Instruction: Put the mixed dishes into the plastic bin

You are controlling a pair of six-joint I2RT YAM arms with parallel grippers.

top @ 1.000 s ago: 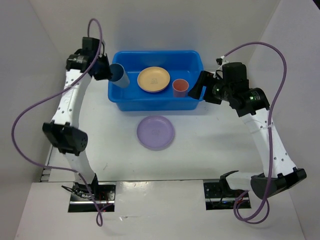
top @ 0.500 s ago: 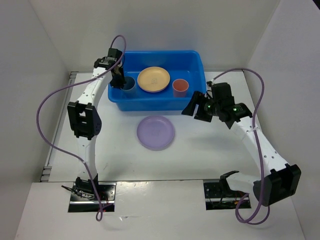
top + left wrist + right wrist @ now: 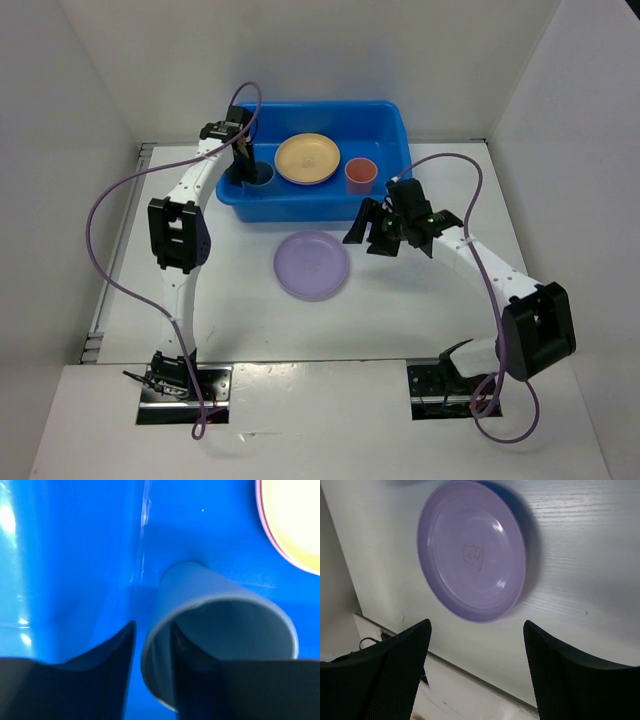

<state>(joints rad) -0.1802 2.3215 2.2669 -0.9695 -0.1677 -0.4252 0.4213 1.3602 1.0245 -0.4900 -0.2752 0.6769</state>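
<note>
The bright-blue bin (image 3: 395, 125) stands at the back of the table. In it lie the yellow plate (image 3: 307, 158) on the pink plate, whose rim shows in the left wrist view (image 3: 270, 535), the coral-red cup (image 3: 359, 175) and the blue cup (image 3: 260, 176). My left gripper (image 3: 243, 165) reaches into the bin's left end. Its jaws straddle the wall of the blue cup (image 3: 225, 625), one finger inside, and a strip of bin floor shows between the outer finger (image 3: 117, 650) and the cup. The lilac plate (image 3: 312, 265) lies on the table in front of the bin. My right gripper (image 3: 367, 232) is wide open and empty, just right of it.
White walls close in the table on the left, back and right. Purple cables loop off both arms. The lilac plate (image 3: 472, 550) lies ahead of the right gripper (image 3: 477, 625), with the table's edge beyond it.
The right gripper swung from the bin's right end down and left to beside the lilac plate. The left gripper carried the blue cup into the bin and lowered it.
</note>
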